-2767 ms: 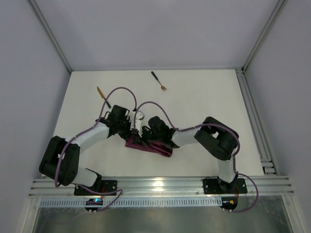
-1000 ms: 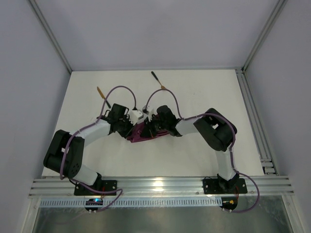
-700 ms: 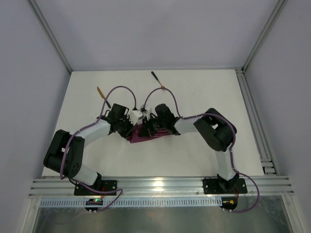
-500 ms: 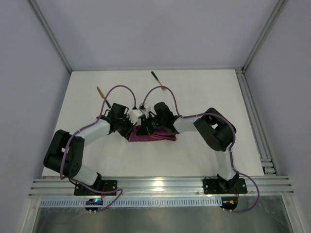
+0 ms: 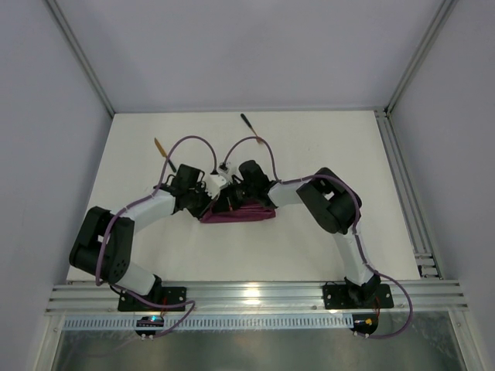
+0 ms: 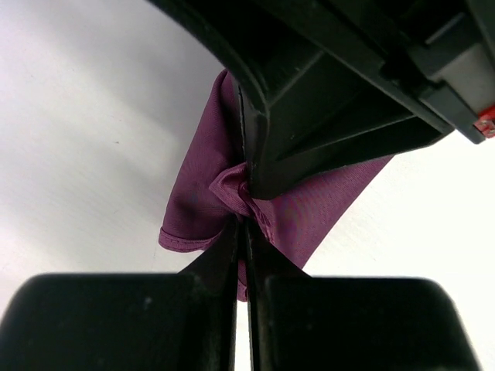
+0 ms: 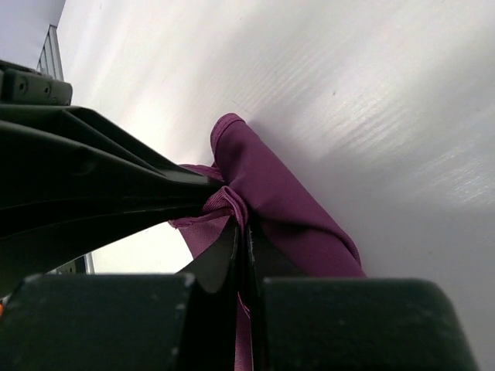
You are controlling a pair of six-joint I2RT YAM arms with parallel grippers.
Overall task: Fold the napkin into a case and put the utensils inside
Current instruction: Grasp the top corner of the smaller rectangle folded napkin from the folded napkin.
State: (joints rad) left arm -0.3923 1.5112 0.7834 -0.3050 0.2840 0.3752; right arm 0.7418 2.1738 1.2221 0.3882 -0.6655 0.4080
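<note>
At the tips of both grippers, top view: I see the left gripper (image 5: 210, 199) and right gripper (image 5: 230, 199) meeting over the napkin (image 5: 249, 214), which lies bunched on the table (image 5: 325, 154). The knife (image 5: 165, 153) is beyond the left gripper and the fork (image 5: 252, 128) beyond the right, both well apart from the cloth.

Left wrist: the left gripper (image 6: 244, 220) is closed tight, pinching a napkin (image 6: 309, 216) fold, with the right gripper (image 6: 325, 100) pressed in opposite.

Right wrist: the right gripper (image 7: 246, 224) is closed on the same napkin (image 7: 286, 201) fold, with the left gripper (image 7: 93, 193) alongside.
</note>
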